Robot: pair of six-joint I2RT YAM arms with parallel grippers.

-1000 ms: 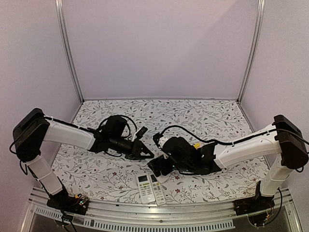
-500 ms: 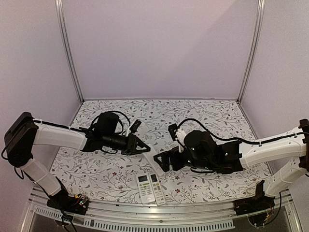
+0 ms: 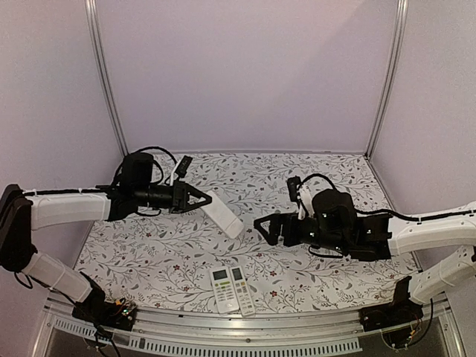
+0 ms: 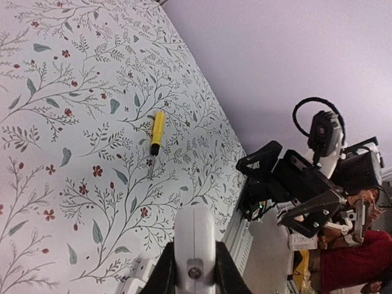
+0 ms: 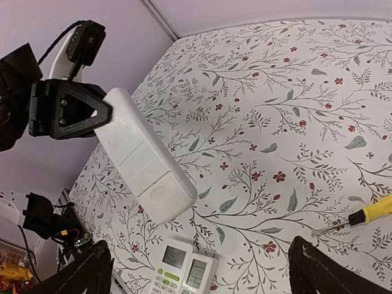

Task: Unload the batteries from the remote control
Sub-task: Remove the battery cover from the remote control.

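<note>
Left gripper (image 3: 199,199) pinches the white remote control (image 3: 224,217) by one end, aloft over the table (image 3: 149,260). Right gripper (image 3: 266,229) jaws are spread wide, clear of it. Batteries not visible, presumably inside: judged light, rigid, slippery. Grip the remote by its free end.

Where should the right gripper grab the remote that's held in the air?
Probably the remote's free, rounded end, pinched across its two long edges and approached from the right, in line with its length. The left gripper clamps the other end, so the body juts out in the air toward the open right gripper, and that end is bare on all sides.
</note>
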